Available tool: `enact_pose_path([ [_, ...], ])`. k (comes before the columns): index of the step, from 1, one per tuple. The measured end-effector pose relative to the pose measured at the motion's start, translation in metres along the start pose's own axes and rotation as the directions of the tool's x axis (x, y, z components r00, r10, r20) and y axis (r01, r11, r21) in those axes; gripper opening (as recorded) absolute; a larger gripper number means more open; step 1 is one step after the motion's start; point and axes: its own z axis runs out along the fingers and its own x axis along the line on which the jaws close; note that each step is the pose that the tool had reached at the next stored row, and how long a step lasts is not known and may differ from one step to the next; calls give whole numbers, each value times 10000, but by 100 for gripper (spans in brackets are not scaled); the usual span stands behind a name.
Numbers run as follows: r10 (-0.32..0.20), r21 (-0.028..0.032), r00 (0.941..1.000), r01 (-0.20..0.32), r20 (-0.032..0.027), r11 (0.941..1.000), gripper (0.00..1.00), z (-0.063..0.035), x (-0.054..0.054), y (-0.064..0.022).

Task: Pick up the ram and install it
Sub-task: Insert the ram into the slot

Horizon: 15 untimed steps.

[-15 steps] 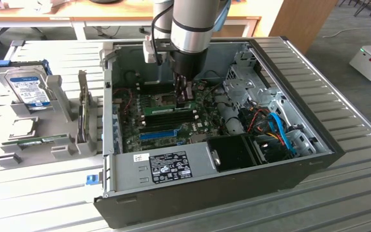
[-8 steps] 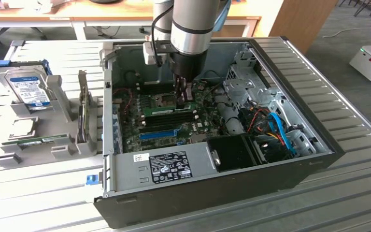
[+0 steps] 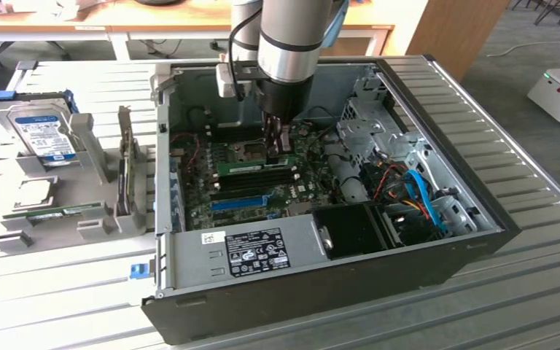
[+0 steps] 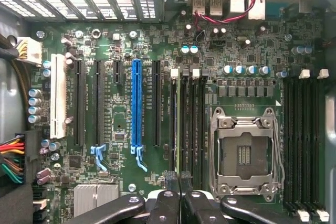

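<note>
We see the ram (image 3: 251,166) as a narrow green stick standing on edge in the motherboard (image 4: 157,40), in the black memory slots (image 4: 195,124) just beside the empty CPU socket (image 4: 244,153). It lies between that socket and the blue expansion slot (image 4: 136,103). We cannot tell whether it is pushed fully home.

The gripper (image 3: 280,153) comes straight down from the arm onto the end of the ram, just beside the socket. In the wrist view the gripper (image 4: 178,182) has its dark fingers (image 4: 169,181) pressed close together over those slots. We cannot tell whether they pinch the ram's top edge or only rest against it.

On the socket's far side from the ram runs a second bank of memory slots (image 4: 304,140) with white clips.

All of this sits inside an open computer case (image 3: 455,251) lying on its side on a slatted metal table (image 3: 542,292). Well apart from the socket, outside the case on the exterior view's left, a hard drive (image 3: 41,131) with a blue label stands in a grey holder (image 3: 85,219). A small green board (image 3: 61,213) lies in the same holder.
</note>
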Motion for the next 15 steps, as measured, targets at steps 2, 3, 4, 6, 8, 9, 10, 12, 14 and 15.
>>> enact_pose_path([
  [2,56,1,10000,-56,1,10000,12,1,0,-2],
  [3,59,1,10000,-59,1,10000,12,1,0,-2],
  [4,59,1,10000,-59,1,10000,12,1,0,-2],
  [6,60,1,10000,-60,2,10000,12,1,0,-2],
  [8,60,1,10000,-60,2,10000,12,1,0,-8],
  [9,66,1,10000,-66,3,10000,12,1,0,-13],
  [10,72,2,10000,-72,3,10000,12,1,1,-18],
  [12,83,1,10000,-83,2,10000,12,1,1,-26],
  [14,83,1,10000,-83,2,10000,12,1,1,-26],
  [15,83,1,10000,-83,3,10000,12,1,1,-26],
])
